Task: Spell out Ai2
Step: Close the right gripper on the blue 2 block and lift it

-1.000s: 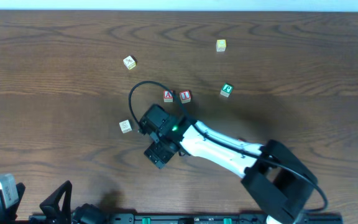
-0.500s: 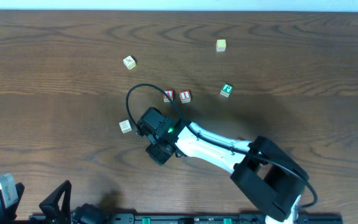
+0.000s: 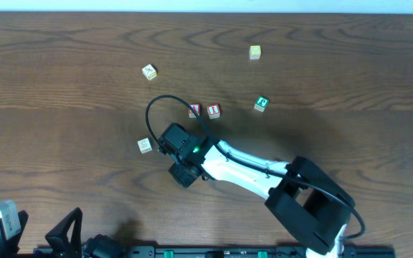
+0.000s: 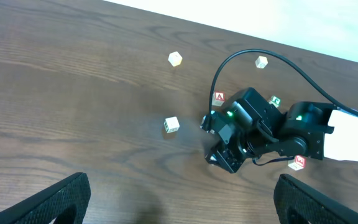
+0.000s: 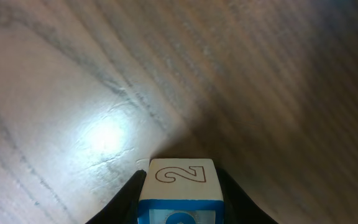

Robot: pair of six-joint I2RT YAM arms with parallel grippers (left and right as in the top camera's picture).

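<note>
Left gripper (image 4: 179, 186) at near-left edge, fingers spread wide, nothing between them; unchanged. Tan block (image 3: 145, 145) & yellow block (image 3: 149, 72) in same spots. Right gripper (image 3: 183, 174) clenched on "2" block (image 5: 179, 180), low over table (image 3: 63, 107); can't tell if block touches wood. Vs 1 s ago: wrist nudged slightly left, elbow swung left; no shift since 0.5 s. A block (image 3: 194, 111) & i block (image 3: 213, 110) side by side beyond it, cable partly over A. Green block (image 3: 262, 104), far yellow block (image 3: 254, 51) unmoved.
</note>
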